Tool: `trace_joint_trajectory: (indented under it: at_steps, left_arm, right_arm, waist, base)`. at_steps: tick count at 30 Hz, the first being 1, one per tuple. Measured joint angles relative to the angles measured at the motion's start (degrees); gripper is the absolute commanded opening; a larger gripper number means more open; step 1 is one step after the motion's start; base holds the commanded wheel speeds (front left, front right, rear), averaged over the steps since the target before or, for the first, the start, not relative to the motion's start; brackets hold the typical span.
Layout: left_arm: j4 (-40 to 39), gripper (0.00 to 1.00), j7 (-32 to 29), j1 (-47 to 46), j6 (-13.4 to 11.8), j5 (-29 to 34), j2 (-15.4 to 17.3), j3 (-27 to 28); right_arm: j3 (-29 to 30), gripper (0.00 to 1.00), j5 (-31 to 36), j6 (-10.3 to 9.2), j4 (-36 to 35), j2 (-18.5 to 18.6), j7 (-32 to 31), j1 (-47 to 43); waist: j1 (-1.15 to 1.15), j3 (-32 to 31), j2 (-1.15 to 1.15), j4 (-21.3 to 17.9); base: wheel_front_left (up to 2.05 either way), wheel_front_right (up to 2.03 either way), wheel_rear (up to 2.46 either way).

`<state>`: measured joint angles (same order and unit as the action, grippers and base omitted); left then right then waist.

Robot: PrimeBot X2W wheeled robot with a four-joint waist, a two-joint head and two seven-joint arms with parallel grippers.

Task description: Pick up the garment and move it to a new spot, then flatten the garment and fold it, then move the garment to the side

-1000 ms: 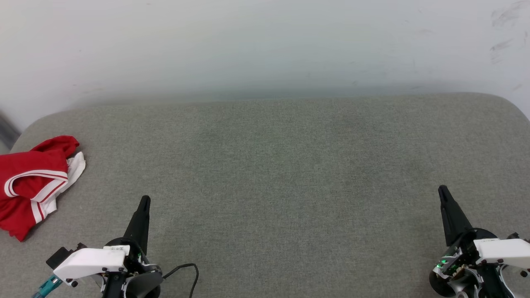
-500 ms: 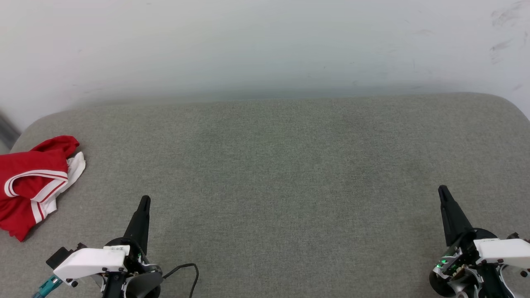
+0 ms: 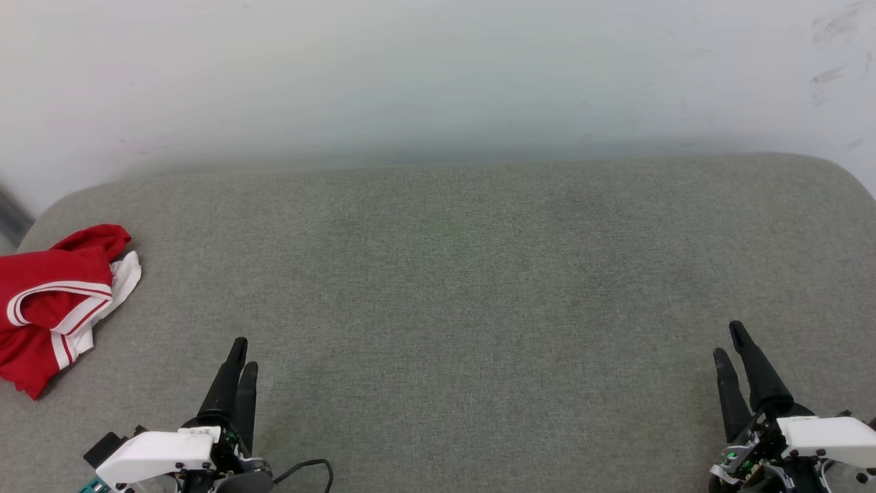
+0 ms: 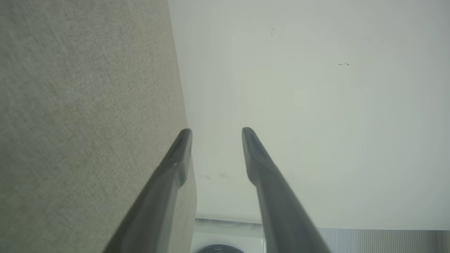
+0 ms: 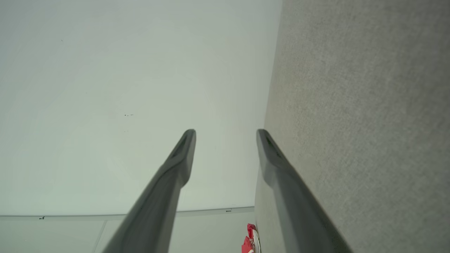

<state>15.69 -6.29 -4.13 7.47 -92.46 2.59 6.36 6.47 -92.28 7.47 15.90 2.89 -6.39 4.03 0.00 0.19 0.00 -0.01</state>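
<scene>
The garment [image 3: 51, 301] is a crumpled red heap with white sleeve cloth and red-white striped trim, lying at the far left edge of the grey cushion [image 3: 452, 287]; no lettering shows. A small piece of the garment [image 5: 250, 240] also appears at the bottom of the right wrist view. My left gripper [image 3: 245, 352] is at the lower left, open and holding nothing, well to the right of the garment and apart from it. In its own wrist view the left gripper [image 4: 217, 130] has its fingers spread. My right gripper [image 3: 726, 338] is open at the lower right, far from the garment, and the right wrist view shows this gripper [image 5: 226, 130] with nothing between its fingers.
A pale wall [image 3: 410, 68] rises behind the cushion's far edge. A thin black cable [image 3: 315, 467] loops beside my left wrist. The cushion's corners are rounded at the far left and far right.
Both grippers have drawn back toward the bottom of the view and opened, so two fingers of each now show instead of one. The garment has not moved.
</scene>
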Motion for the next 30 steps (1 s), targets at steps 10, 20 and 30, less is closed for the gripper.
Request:
trace_joint_trajectory:
  at_steps: [10, 20, 30]
  left_arm:
    - [-1.89, 1.00, 2.78, 0.62, 0.00, 3.57, -0.01, 0.03]
    - [-5.98, 1.00, 5.31, 0.79, -2.65, 14.95, 0.00, -0.04]
    - [-9.78, 1.00, 7.57, 1.68, -7.98, 28.85, 0.01, -1.89]
  right_arm:
    - [-0.13, 1.00, 4.79, -0.07, -1.18, -0.01, 2.88, -0.71]
    - [0.25, 1.00, 15.23, -0.07, -4.78, -0.03, 5.39, -1.44]
    - [-0.64, 1.00, 28.00, -0.07, -8.92, -0.03, 7.60, -2.31]
  waist:
    - [0.00, 0.11, 0.00, -0.09]
    - [0.00, 0.35, 0.00, -0.10]
    - [0.00, 0.59, 0.00, -0.16]
  base:
    - [0.00, 0.00, 0.00]
    - [0.00, 0.00, 0.00]
    - [0.00, 0.00, 0.00]
